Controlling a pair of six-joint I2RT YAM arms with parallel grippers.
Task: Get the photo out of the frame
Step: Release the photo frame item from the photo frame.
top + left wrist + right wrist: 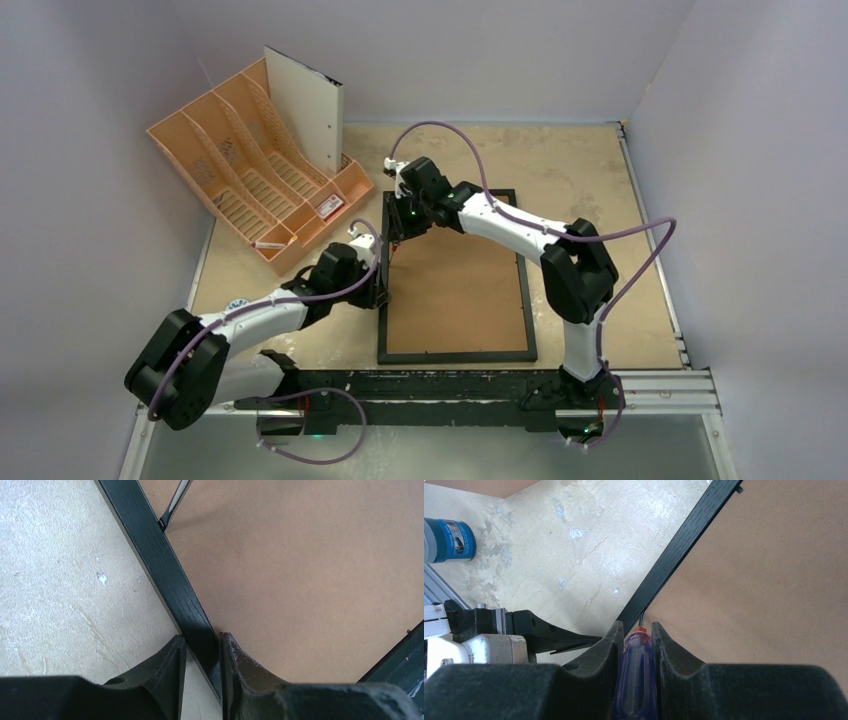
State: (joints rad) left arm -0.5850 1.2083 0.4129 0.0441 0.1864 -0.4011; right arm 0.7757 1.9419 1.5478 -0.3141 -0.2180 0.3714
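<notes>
The black frame (455,355) lies face down on the table, its brown backing board (455,290) up. The photo is hidden. My left gripper (380,290) is shut on the frame's left rail; in the left wrist view (202,640) the rail (165,565) passes between its fingers. My right gripper (397,232) is shut on a screwdriver with a blue see-through handle (636,680). Its thin shaft (175,502) reaches down to the inner edge of the same rail (679,545), further back, where the backing board (764,580) meets it.
An orange file organiser (255,170) stands at the back left with a white sheet (305,105) upright in it. A metal rail (660,385) runs along the table's near edge. My left gripper's fingers (554,637) show in the right wrist view.
</notes>
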